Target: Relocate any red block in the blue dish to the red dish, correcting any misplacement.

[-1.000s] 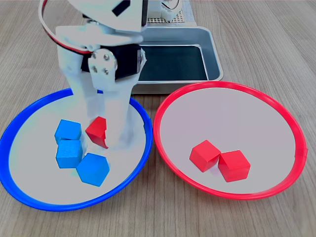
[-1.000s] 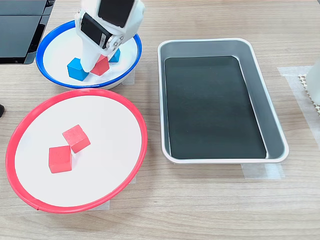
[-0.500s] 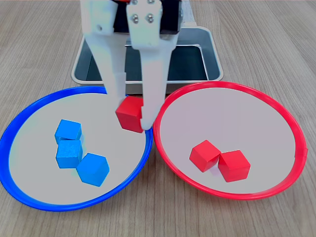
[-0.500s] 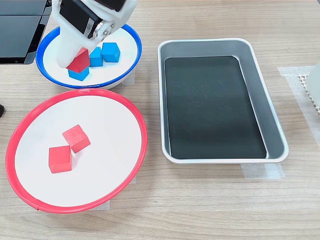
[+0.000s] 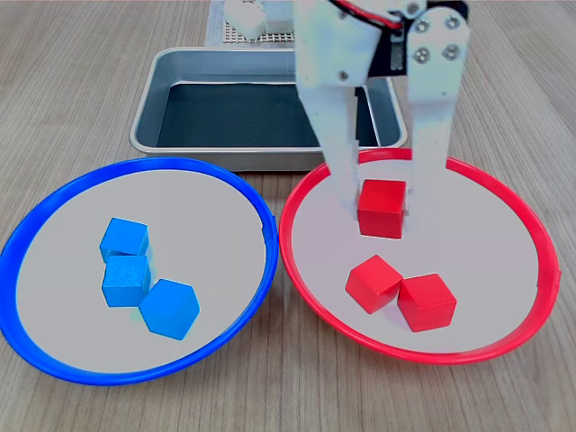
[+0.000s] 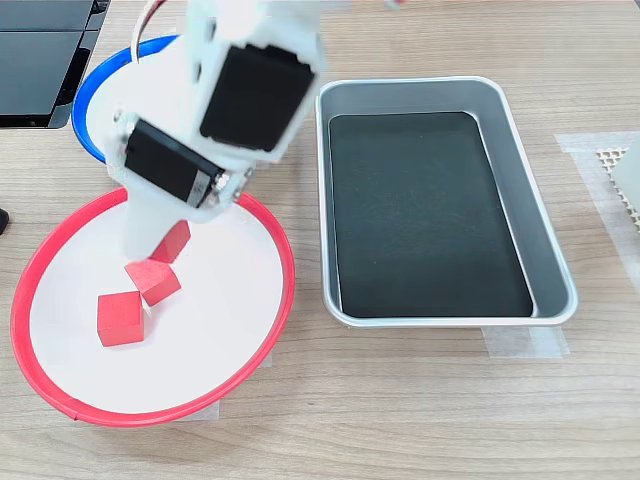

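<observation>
Gripper (image 5: 382, 209) pointing down over the red dish (image 5: 517, 216), white fingers (image 5: 335, 153) clamped on either side of the red block (image 5: 382, 208), held above the pale inside of the dish toward its far part in the first exterior view. No brand, label or writing readable anywhere on the arm or the dishes. Red block plain, matte, cube-shaped, level in the first exterior view, partly hidden behind the arm in the second exterior view (image 6: 172, 241). Just below it, lying in the same dish, two more red cubes (image 5: 373, 283) touching each other. On the first exterior view's left, close beside the red dish, the blue dish (image 5: 54, 194), holding three blue cubes (image 5: 124, 240) in a tight cluster. Beyond both dishes, rectangular metal tray (image 5: 175, 63) with a dark floor. All resting on a wood-grain table (image 5: 72, 54).
</observation>
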Robot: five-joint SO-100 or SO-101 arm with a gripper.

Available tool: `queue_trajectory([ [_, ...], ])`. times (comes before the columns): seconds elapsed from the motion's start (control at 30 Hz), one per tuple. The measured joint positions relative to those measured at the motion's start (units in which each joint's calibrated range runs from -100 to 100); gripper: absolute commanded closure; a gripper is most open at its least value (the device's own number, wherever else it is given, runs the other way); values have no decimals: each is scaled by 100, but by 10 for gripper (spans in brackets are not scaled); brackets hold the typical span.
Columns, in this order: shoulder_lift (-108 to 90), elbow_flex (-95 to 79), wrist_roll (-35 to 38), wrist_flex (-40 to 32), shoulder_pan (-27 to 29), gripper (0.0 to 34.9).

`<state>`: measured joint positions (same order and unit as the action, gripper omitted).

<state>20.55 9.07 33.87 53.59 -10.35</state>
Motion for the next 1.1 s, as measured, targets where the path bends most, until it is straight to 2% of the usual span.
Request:
queue_trajectory([
  [0.3,26,-281,-49,-367,-478,346],
  [0.83,469,-408,-49,-522,-442,342],
  [1.0,588,-408,-49,-579,-416,331],
  [1.1,622,-408,-49,-587,-372,303],
])
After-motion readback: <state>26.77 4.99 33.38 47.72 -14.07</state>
